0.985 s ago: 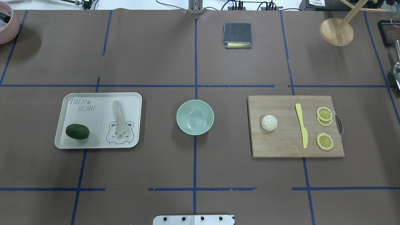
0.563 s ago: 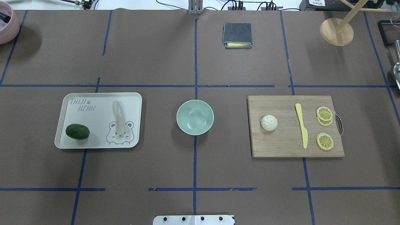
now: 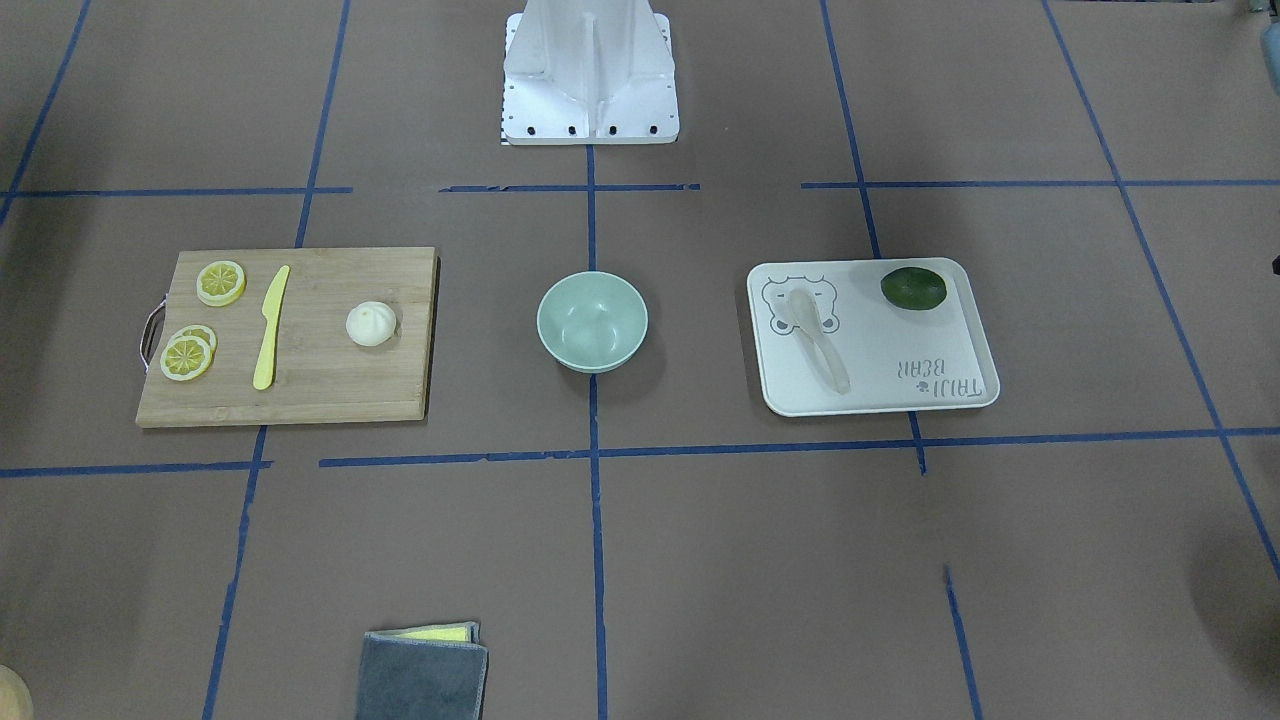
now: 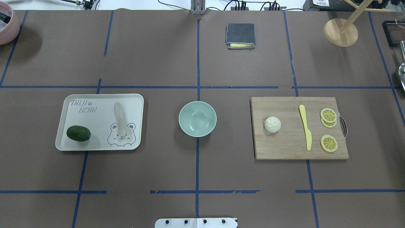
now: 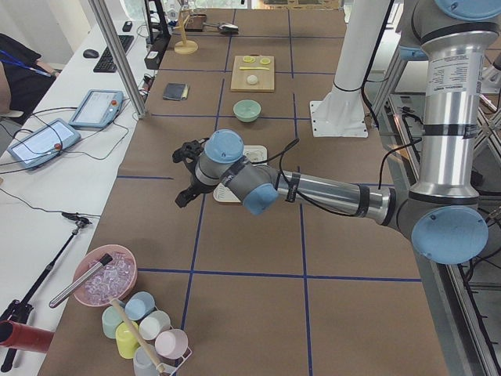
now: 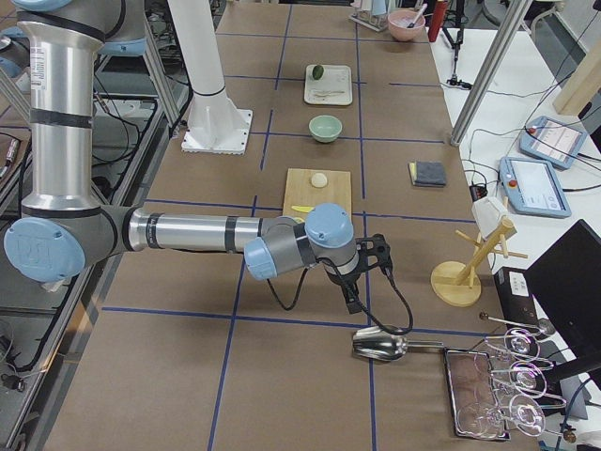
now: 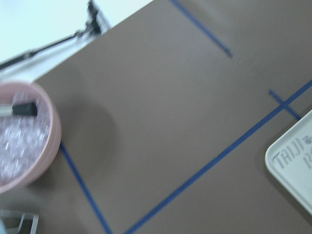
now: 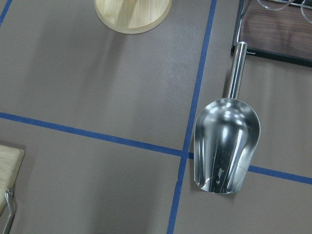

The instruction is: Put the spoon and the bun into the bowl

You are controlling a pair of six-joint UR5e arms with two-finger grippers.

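While bun (image 4: 272, 124) sits on board (image 4: 284, 145), left end effector (image 5: 182, 177), right end effector (image 6: 373, 271) open and empty.

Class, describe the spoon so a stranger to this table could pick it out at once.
Find the whitish bear tray, left of the mint-green bowl in the overhead view. On its right half lies the spoon, scoop over the bear drawing. It is pale, nearly the tray's colour, unlike the dark green fruit beside it.
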